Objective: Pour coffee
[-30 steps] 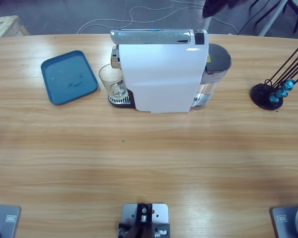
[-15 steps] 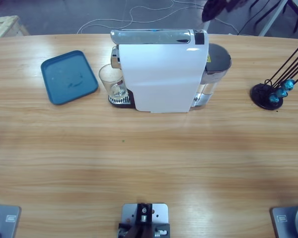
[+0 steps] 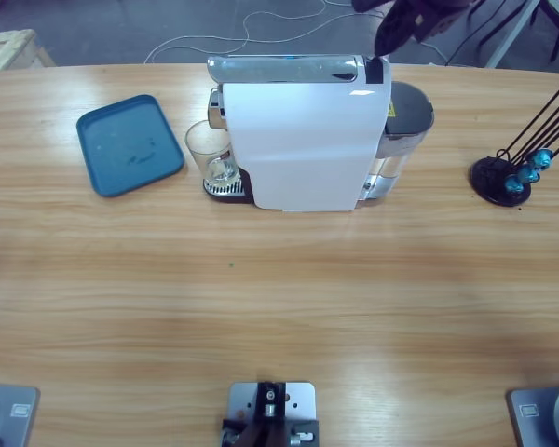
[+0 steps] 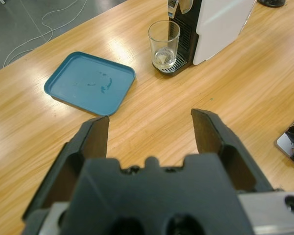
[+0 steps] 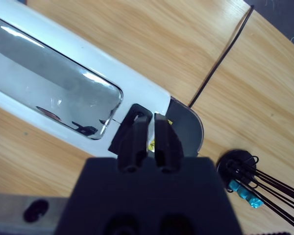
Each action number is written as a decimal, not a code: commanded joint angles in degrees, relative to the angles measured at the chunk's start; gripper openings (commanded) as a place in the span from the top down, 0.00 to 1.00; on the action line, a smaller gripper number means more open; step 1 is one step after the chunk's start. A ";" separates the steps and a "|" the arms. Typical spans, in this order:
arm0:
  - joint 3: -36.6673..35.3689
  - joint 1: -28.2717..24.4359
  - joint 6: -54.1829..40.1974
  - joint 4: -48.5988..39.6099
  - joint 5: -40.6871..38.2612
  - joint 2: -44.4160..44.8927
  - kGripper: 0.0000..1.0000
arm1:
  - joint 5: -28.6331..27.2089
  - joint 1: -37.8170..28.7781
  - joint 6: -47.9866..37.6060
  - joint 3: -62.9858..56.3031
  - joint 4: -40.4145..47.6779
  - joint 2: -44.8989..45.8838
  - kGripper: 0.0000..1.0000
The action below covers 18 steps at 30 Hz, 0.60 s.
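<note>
Counting one glass (image 3: 211, 152); one tray (image 3: 129, 144)

white coffee machine (image 3: 303, 140) with chrome top, teal tray (image 3: 129, 145), clear glass (image 3: 210, 151), blue capsules (image 3: 527, 170) on black rack (image 3: 499, 182), light wooden table (image 3: 279, 298).

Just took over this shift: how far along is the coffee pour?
Done: glass stands under the coffee machine's spout, still without coffee. In hand: right gripper, jaws shut, hovers over the machine's rear top. Left: brewing; left gripper waits open over the table.
</note>
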<state>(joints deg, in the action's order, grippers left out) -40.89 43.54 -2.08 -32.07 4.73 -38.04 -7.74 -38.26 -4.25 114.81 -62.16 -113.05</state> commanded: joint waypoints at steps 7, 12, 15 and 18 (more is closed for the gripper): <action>1.97 0.40 0.41 0.87 0.10 -1.78 0.29 | 0.98 -1.65 -0.93 -1.78 -0.58 -3.47 1.00; 2.02 0.40 0.41 0.78 0.14 -1.63 0.29 | 0.98 -1.65 -1.29 -4.43 0.90 -3.03 1.00; 2.02 0.40 0.41 0.78 0.10 -1.65 0.29 | 0.98 -1.65 -1.46 -5.96 1.92 -2.79 1.00; 1.99 0.40 0.41 0.78 0.10 -1.72 0.29 | 1.06 -1.65 -1.53 -6.68 2.45 -2.70 1.00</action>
<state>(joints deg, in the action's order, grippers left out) -40.89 43.54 -2.08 -31.89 4.73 -38.33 -7.62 -39.18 -5.13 112.88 -60.77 -112.93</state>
